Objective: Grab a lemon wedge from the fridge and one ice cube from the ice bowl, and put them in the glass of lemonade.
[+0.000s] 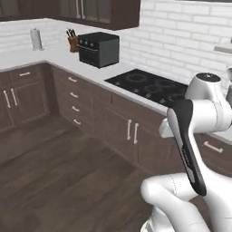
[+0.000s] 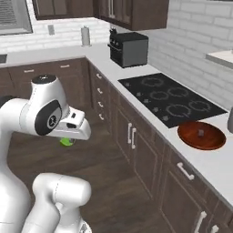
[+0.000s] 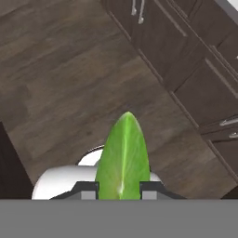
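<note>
In the hand view my gripper point(image 3: 119, 189) is shut on the lemon wedge point(image 3: 123, 155), a green-yellow pointed wedge that sticks out between the two dark fingertips above the wooden floor. From the right base view the wedge point(image 2: 67, 142) shows as a small green bit under the white hand, out over the floor in front of the cabinets. The reddish-brown ice bowl point(image 2: 214, 136) sits on the counter to the right of the cooktop, with a tiny grey ice cube point(image 2: 200, 133) in it. The fridge and the glass of lemonade are out of view.
A black cooktop point(image 2: 173, 100) is set into the white counter point(image 2: 150, 122). A black toaster oven point(image 2: 129, 49), a knife block point(image 1: 72, 41) and a paper towel roll point(image 1: 36, 40) stand near the corner. Dark brown cabinets point(image 2: 132, 150) line the wooden floor point(image 1: 59, 172).
</note>
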Controlling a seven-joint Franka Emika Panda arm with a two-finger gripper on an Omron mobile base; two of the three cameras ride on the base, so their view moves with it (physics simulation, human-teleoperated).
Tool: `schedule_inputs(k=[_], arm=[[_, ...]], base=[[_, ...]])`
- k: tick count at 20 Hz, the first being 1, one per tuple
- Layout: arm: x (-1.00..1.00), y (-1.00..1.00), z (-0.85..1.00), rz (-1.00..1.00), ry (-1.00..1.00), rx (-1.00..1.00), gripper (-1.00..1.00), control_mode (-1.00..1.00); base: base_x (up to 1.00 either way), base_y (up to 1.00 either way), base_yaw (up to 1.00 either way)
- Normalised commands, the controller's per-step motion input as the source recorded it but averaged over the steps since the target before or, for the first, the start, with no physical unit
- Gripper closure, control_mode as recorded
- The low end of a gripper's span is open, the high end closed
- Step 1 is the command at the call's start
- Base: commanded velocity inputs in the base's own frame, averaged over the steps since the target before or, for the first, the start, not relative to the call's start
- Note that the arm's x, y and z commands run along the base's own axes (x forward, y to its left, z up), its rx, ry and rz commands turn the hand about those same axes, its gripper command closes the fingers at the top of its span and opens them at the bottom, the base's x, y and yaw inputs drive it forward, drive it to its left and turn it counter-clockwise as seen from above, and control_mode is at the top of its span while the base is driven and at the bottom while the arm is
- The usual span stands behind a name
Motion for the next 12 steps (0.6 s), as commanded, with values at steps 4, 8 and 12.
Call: schedule_inputs(k=[4,8,12], arm=[[0.0,0.0,0.0,0.0,0.0,0.0,1.0,1.0],[0.0,0.0,0.0,0.0,0.0,0.0,1.0,1.0],[0.0,0.0,0.0,0.0,0.0,0.0,1.0,1.0]], base=[[0.76,-0.22,-0.59],[0.96,-0.13,-0.56],[1.0,0.0,-0.59]])
